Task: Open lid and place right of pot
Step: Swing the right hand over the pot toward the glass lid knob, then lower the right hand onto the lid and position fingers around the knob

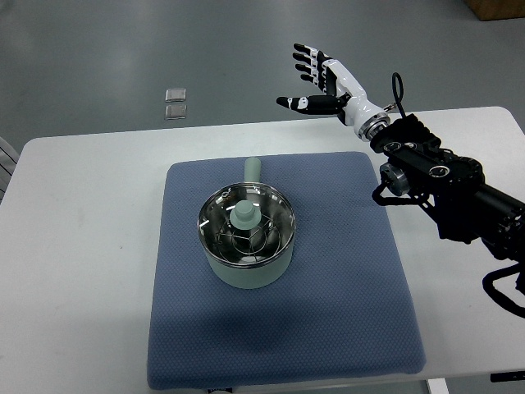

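Pot: I see the pale green, round metal pot [246, 264] standing near the middle of the blue mat, its stub handle pointing away from me.
Lid: the clear glass lid with a steel rim [245, 223] sits closed on the pot, with a pale green knob [244, 215] at its centre.
Handling: I judge the lid rigid, moderately heavy, smooth and breakable; the knob is the only sensible place to grip, pinched from above.
Right hand: my white and black fingered right hand [321, 82] hovers beyond the table's far edge, well apart from the pot, fingers spread wide, holding nothing.
Left arm: not visible.
Surface: a padded blue fabric mat [344, 271] on a white table [82, 246]; bare mat right of the pot should cushion the set-down.
Room: grey floor [98, 49] with two small clear square items [175, 102] lying on it.
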You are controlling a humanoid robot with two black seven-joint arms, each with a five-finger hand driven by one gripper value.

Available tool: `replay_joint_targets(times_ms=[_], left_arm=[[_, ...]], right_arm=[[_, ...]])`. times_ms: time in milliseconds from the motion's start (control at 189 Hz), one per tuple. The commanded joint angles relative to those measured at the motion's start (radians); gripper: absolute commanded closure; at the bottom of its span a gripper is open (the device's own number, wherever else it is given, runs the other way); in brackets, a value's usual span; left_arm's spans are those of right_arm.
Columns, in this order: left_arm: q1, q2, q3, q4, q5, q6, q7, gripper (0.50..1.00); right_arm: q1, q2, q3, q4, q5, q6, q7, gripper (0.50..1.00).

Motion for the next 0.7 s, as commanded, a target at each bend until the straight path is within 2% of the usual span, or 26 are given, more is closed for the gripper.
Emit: replay_joint_targets(times_ms=[0, 69, 74, 148, 201, 207, 292, 339, 345, 355, 429, 435, 445, 562, 567, 578, 694], left_arm=[[0.0, 0.0, 0.001, 0.0, 0.0, 0.0, 0.0, 0.5], [0.0, 0.0, 0.001, 0.0, 0.0, 0.0, 0.0, 0.5], [0.0, 0.0, 0.001, 0.0, 0.0, 0.0, 0.0, 0.5], [0.0, 0.0, 0.001, 0.0, 0.0, 0.0, 0.0, 0.5], [0.0, 0.0, 0.001, 0.0, 0.0, 0.0, 0.0, 0.5], [0.0, 0.0, 0.001, 0.0, 0.0, 0.0, 0.0, 0.5], [0.0, 0.0, 0.001, 0.0, 0.0, 0.0, 0.0, 0.5], [0.0, 0.0, 0.001, 0.0, 0.0, 0.0, 0.0, 0.5], [0.0, 0.0, -0.001, 0.0, 0.0, 0.0, 0.0, 0.5], [0.0, 0.0, 0.001, 0.0, 0.0, 0.0, 0.0, 0.5], [0.0, 0.0, -0.001, 0.0, 0.0, 0.0, 0.0, 0.5], [0.0, 0.0, -0.001, 0.0, 0.0, 0.0, 0.0, 0.5], [0.0, 0.0, -0.001, 0.0, 0.0, 0.0, 0.0, 0.5], [0.0, 0.0, 0.001, 0.0, 0.0, 0.0, 0.0, 0.5], [0.0, 0.0, -0.001, 0.0, 0.0, 0.0, 0.0, 0.5], [-0.001, 0.0, 0.001, 0.0, 0.0, 0.0, 0.0, 0.5], [0.0, 0.0, -0.001, 0.0, 0.0, 0.0, 0.0, 0.5]], right_arm=[[0.066, -0.059, -0.083, 0.038, -0.107, 0.061, 0.003, 0.568], [0.079, -0.073, -0.097, 0.05, -0.13, 0.076, 0.003, 0.568], [0.116, -0.1, -0.138, 0.08, -0.189, 0.11, 0.003, 0.568], [0.184, -0.122, -0.203, 0.137, -0.296, 0.161, 0.003, 0.568], [0.184, -0.122, -0.203, 0.137, -0.296, 0.161, 0.003, 0.568], [0.232, -0.142, -0.238, 0.168, -0.366, 0.193, 0.012, 0.568], [0.3, -0.159, -0.275, 0.219, -0.463, 0.276, 0.033, 0.568], [0.3, -0.159, -0.275, 0.219, -0.463, 0.276, 0.033, 0.568], [0.335, -0.163, -0.293, 0.254, -0.522, 0.331, 0.039, 0.568], [0.342, -0.163, -0.298, 0.262, -0.535, 0.343, 0.041, 0.568], [0.357, -0.165, -0.304, 0.277, -0.56, 0.362, 0.044, 0.568], [0.391, -0.171, -0.312, 0.313, -0.617, 0.397, 0.056, 0.57], [0.4, -0.172, -0.312, 0.321, -0.63, 0.403, 0.058, 0.568], [0.443, -0.172, -0.315, 0.355, -0.698, 0.435, 0.072, 0.57], [0.472, -0.169, -0.324, 0.386, -0.761, 0.464, 0.081, 0.57], [0.478, -0.166, -0.325, 0.392, -0.779, 0.468, 0.082, 0.57], [0.53, -0.159, -0.333, 0.444, -0.915, 0.478, 0.097, 0.57]])
